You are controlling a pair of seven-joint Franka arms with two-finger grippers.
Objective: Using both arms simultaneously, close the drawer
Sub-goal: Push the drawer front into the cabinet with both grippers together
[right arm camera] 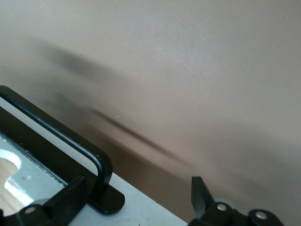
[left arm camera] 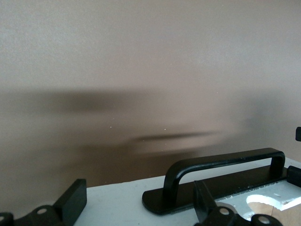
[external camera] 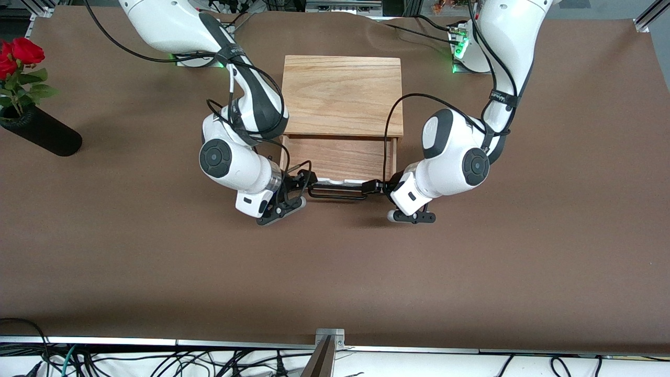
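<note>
With both sets of jaws standing apart and clamping nothing, each gripper sits at one end of the drawer's white front panel (external camera: 335, 182). Left gripper (external camera: 372, 186): its fingers (left arm camera: 70, 201) spread open, one on either side of the near end of the black bar handle (left arm camera: 225, 165) in the left wrist view; contact with panel or handle cannot be confirmed. Right gripper (external camera: 302, 183): fingers (right arm camera: 66, 200) likewise parted, straddling the handle's end post at the right arm's end of the panel.

Handle and front panel run lengthwise across the table, from one arm's end toward the other, between the two grippers. Drawer (external camera: 337, 157) stands pulled out of the light-oak box (external camera: 343, 94), its front facing the front camera, its wooden floor exposed.

Well apart, toward the right arm's end of the brown table (external camera: 157, 262), a black vase (external camera: 44, 133) with red roses (external camera: 18, 55).
</note>
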